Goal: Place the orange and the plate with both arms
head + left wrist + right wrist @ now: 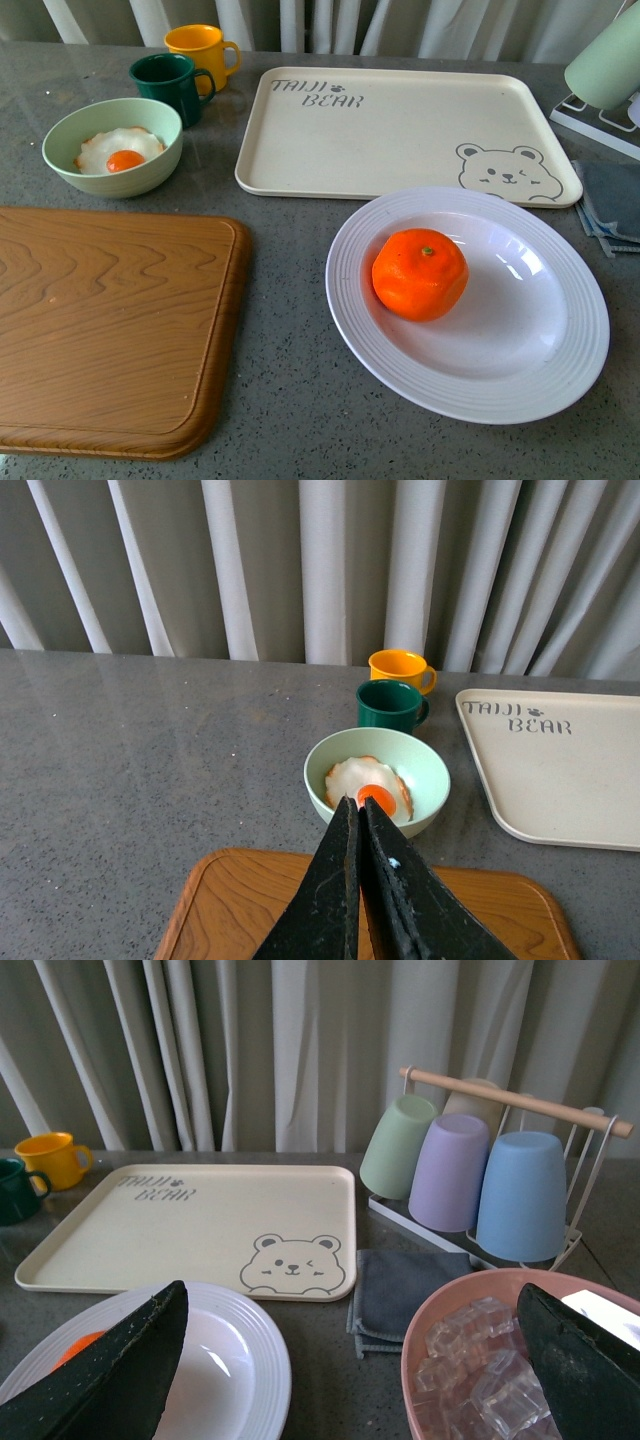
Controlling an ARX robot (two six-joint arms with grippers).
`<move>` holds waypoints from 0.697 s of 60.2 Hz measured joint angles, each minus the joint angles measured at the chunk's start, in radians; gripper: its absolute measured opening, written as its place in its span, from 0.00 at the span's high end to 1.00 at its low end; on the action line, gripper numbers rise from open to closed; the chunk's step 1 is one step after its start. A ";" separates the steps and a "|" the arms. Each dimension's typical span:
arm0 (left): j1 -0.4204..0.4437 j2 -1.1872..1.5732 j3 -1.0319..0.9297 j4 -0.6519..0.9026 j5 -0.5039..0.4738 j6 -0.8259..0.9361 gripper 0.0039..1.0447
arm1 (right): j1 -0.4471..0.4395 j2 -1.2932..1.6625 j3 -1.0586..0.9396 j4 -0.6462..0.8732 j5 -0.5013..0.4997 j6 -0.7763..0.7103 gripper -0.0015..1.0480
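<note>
1. Nearest on the grey table (290, 400), one wooden cutting board (110, 320) lies at the left. One white plate (345, 290) lies at the right, near the board but apart from it.
2. One orange (419, 273) sits in the plate's well, stem spot up, with nothing over it.
3. The left gripper (358, 805) hangs over the board, pressed closed and empty, well apart from the orange.
4. The right gripper (352, 1298) is spread wide and holds nothing. Plate and orange show partly behind one finger, and one pink bowl (412, 1360) of ice cubes (470, 1360) shows by the other.
5. Farther off stand one pale green bowl (110, 182) with a fried egg (118, 150), one cream bear tray (400, 130) just behind the plate, and one folded grey cloth (400, 1290).
6. Farthest are two mugs, a dark green mug (170, 85) and a yellow mug (198, 48). A rack (520, 1100) there holds a green cup (398, 1145), a purple cup (450, 1170), a blue cup (522, 1195) and a pale cup (475, 1100).
</note>
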 joint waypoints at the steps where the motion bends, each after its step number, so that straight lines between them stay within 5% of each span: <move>1: 0.005 -0.017 -0.002 -0.014 0.003 0.000 0.99 | 0.000 0.000 0.000 0.000 0.000 0.000 0.09; 15: 0.120 -0.199 -0.012 -0.175 0.114 0.001 0.99 | 0.000 0.000 0.000 0.000 0.000 0.000 0.09; 42: 0.126 -0.459 -0.013 -0.419 0.124 0.002 0.99 | 0.000 0.000 0.000 0.000 0.000 0.000 0.09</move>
